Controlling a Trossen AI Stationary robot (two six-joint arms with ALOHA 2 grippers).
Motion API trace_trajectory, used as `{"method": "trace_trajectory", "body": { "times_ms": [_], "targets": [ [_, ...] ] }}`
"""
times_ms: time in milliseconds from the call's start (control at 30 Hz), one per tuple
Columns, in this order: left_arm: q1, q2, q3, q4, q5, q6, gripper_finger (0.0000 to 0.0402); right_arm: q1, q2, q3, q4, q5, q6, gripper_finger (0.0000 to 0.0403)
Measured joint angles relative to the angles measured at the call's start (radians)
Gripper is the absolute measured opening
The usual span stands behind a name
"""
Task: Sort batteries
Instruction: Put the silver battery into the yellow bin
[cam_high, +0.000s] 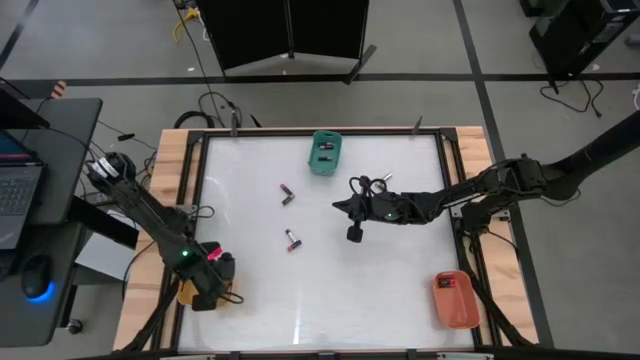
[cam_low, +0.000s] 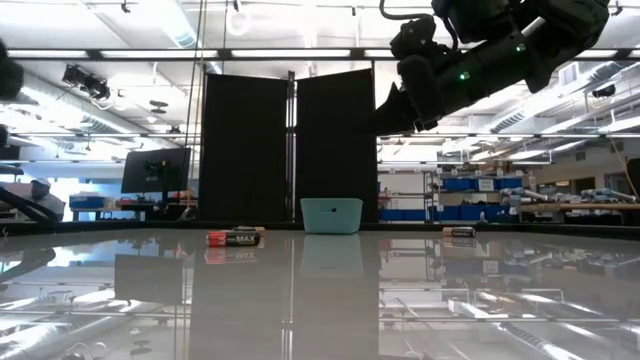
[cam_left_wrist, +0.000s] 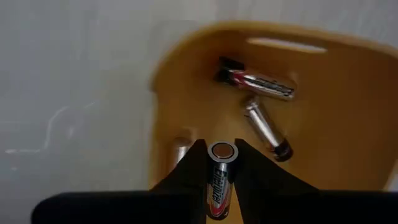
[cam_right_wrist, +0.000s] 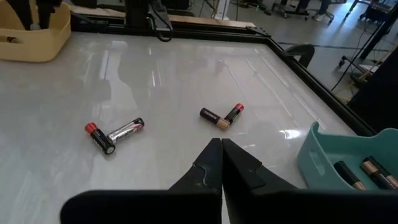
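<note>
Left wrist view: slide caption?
Left claw holds a battery above the yellow tray containing at least three batteries.

We see the worktop (cam_high: 250, 300) from above with three trays on it. One tray (cam_high: 325, 152) sits at the far edge near the middle, with batteries (cam_right_wrist: 367, 171) lying inside. A second tray (cam_high: 455, 298) sits at the near right corner. The third tray (cam_left_wrist: 348, 124) is at the near left corner, under the left gripper (cam_high: 205, 290), and holds a few cells (cam_left_wrist: 258, 84); a battery (cam_left_wrist: 221, 177) sits between that gripper's fingers (cam_left_wrist: 186, 168) above it. Two pairs of batteries lie on the open worktop: one pair (cam_high: 287, 194) nearer the far tray, the other (cam_high: 293, 240) closer to us. The right gripper (cam_high: 352, 215) hangs above the worktop right of both pairs, below the far tray.
</note>
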Motion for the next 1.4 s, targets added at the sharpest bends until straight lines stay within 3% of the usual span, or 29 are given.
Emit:
{"method": "trace_trajectory", "body": {
  "times_ms": [1167,1400],
  "targets": [
    [0.0,0.0,-0.105,0.118,0.08,-0.043,0.0054,-0.005,0.0,0.0,-0.016,0.0,0.001,0.0015],
    [0.0,0.0,-0.104,0.185,0.086,-0.111,0.0134,-0.02,0.0,0.0,-0.015,0.0,0.001,0.0013]
  ]
}}
